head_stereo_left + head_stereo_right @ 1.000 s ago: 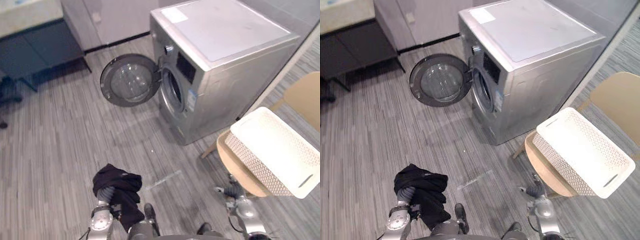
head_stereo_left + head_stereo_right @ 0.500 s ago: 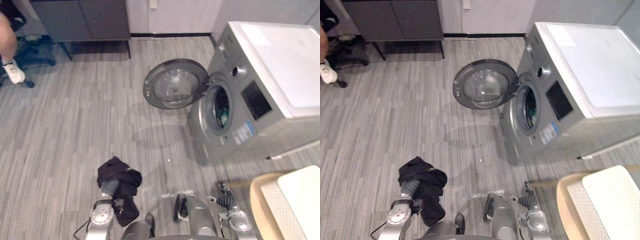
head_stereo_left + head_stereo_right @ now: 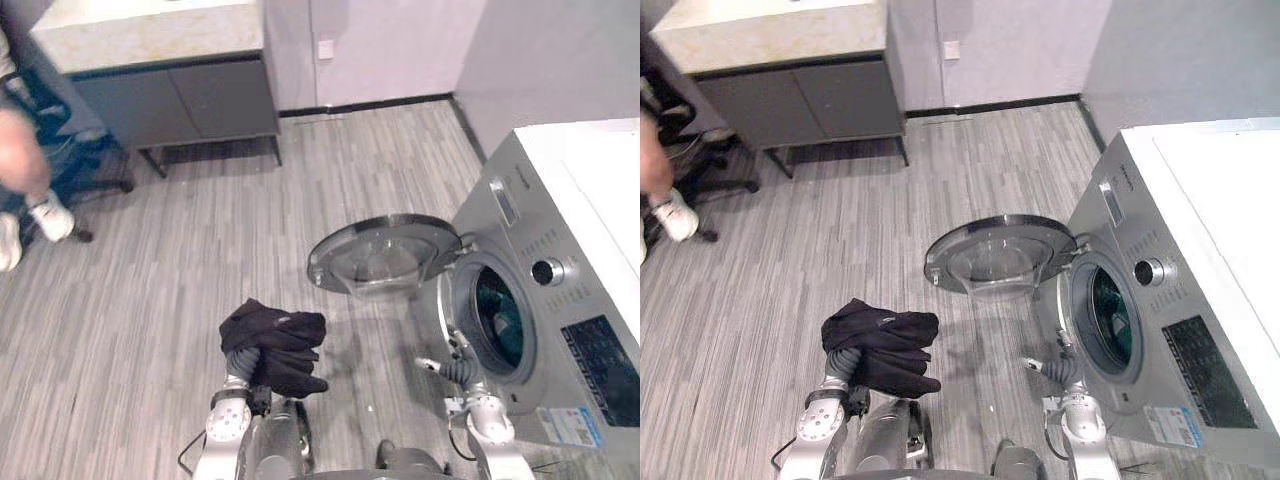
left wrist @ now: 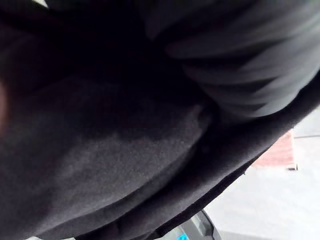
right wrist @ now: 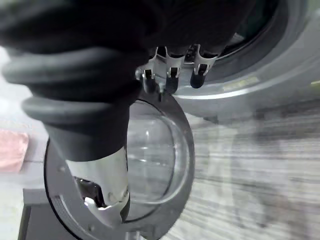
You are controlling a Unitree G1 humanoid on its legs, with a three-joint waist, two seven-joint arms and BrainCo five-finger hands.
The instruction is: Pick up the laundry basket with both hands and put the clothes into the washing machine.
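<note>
Presently, a person's shoe (image 3: 45, 215) is showing at the left edge of the floor (image 3: 180, 260), near a dark cabinet (image 3: 175, 100). The left hand (image 3: 240, 360) is carrying the black clothes (image 3: 275, 345), draped over it by the floor's near edge; the cloth is covering much of the hand, its fingers closed on it. The round door (image 3: 385, 255) is standing wide open between the clothes and the washing machine (image 3: 545, 300) at the right edge. A teal item (image 3: 500, 320) is lying in the drum. The right hand (image 3: 452, 368) is hovering just before the machine's front, fingers (image 5: 171, 75) relaxed, holding nothing.
</note>
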